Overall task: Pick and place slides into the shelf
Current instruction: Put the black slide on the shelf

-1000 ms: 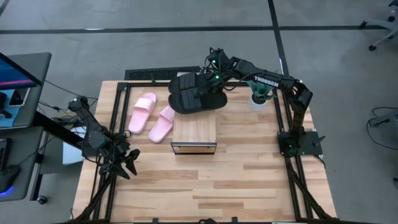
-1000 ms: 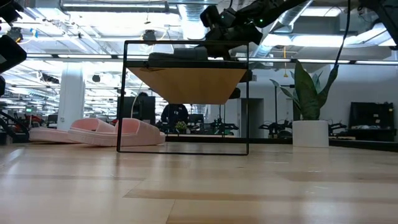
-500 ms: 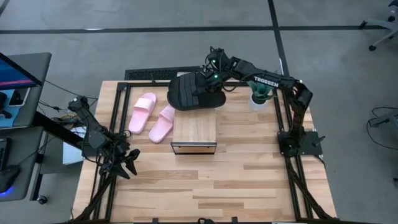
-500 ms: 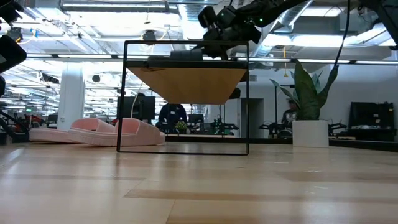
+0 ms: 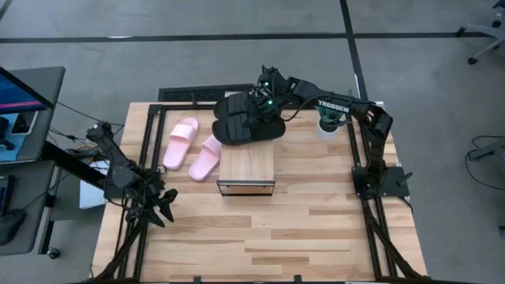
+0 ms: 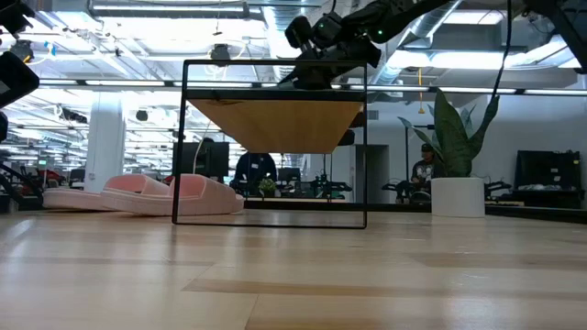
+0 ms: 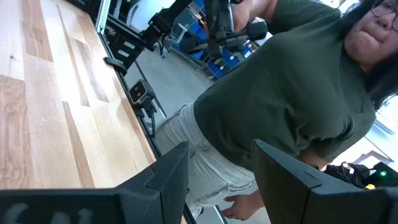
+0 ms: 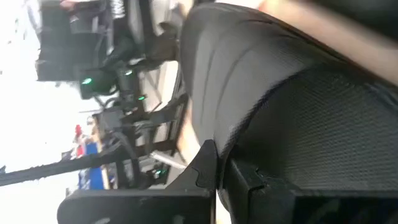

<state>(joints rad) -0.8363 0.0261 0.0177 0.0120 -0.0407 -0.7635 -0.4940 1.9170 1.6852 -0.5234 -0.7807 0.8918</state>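
**Inspector:** Currently, the right gripper (image 5: pixel 254 109) is clamped tight on the black slides (image 5: pixel 245 122), and the pair lies directly under and against it, at the far end of the shelf (image 5: pixel 247 166).

**Assessor:** Orientation of the load?

**Inspector:** The two soles lie side by side, long axis running crosswise to the shelf's length. The shelf's bare plank extends from the gripper back toward the robot's side of the table. In the low view the black pair sits level with the top plank, under the gripper; whether it rests on the wood or hangs just above it I cannot tell.

**Assessor:** And the other pair?

**Inspector:** The pink slides (image 5: pixel 192 147) lie flat on the table (image 5: pixel 316 229), off to the gripper's left and beside the shelf, apart from it.

**Assessor:** The other arm?

**Inspector:** The left gripper (image 5: pixel 162 207) waits near the table's left edge, fingers spread, holding nothing, well apart from every slide. In my judgement the right arm is the nearer to the black pair
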